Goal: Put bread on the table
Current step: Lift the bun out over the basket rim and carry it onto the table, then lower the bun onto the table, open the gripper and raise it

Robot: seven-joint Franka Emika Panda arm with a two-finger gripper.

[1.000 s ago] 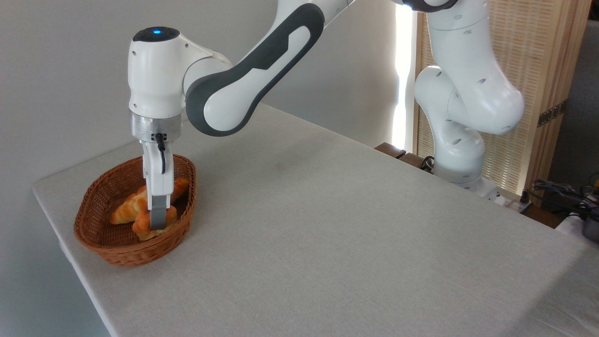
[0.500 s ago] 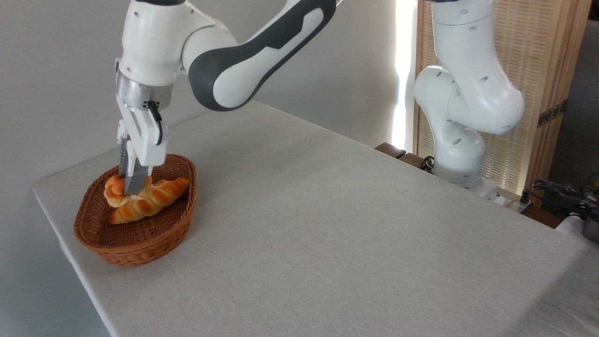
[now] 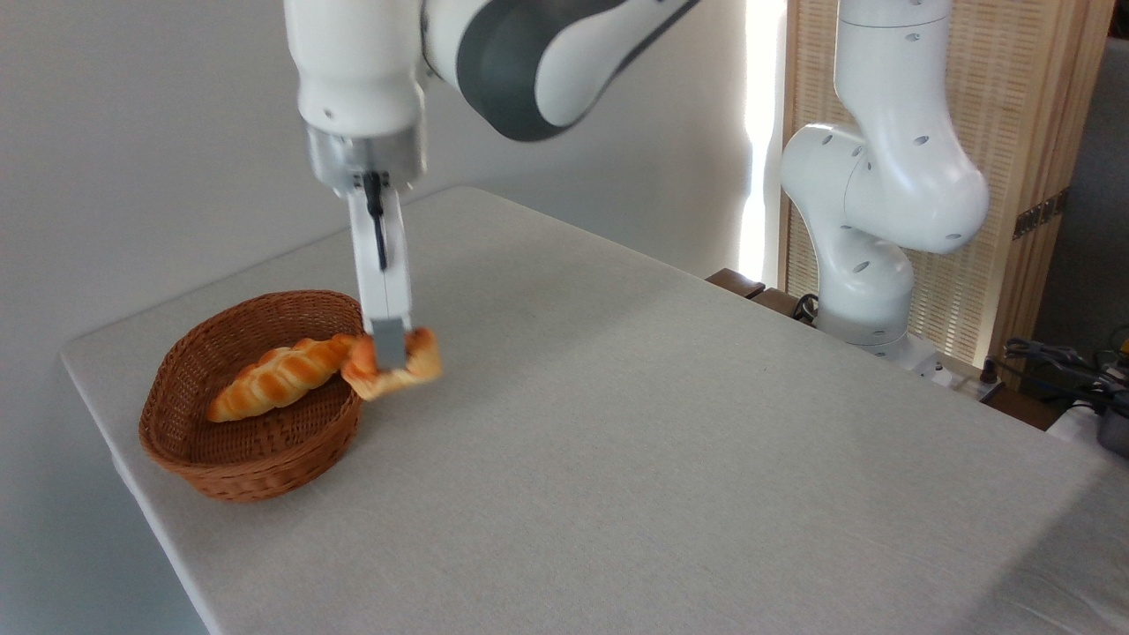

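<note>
I have the gripper (image 3: 389, 353) clamped on the orange bun (image 3: 394, 368), which hangs above the table (image 3: 617, 423) just beside the wicker basket (image 3: 251, 423). The twisted loaf (image 3: 278, 377) lies in the basket. I read no writing anywhere.

The arm (image 3: 882, 176) is glossy white with rounded, bulbous joint housings dotted with small dark screw holes. A dark grey band (image 3: 529, 53) wraps the forearm link. Below the wrist sits a brushed silver ring (image 3: 363, 163), from which a short black cable (image 3: 377, 220) runs down the slim white tool (image 3: 389, 348), ending in grey fingertips (image 3: 388, 346).
</note>
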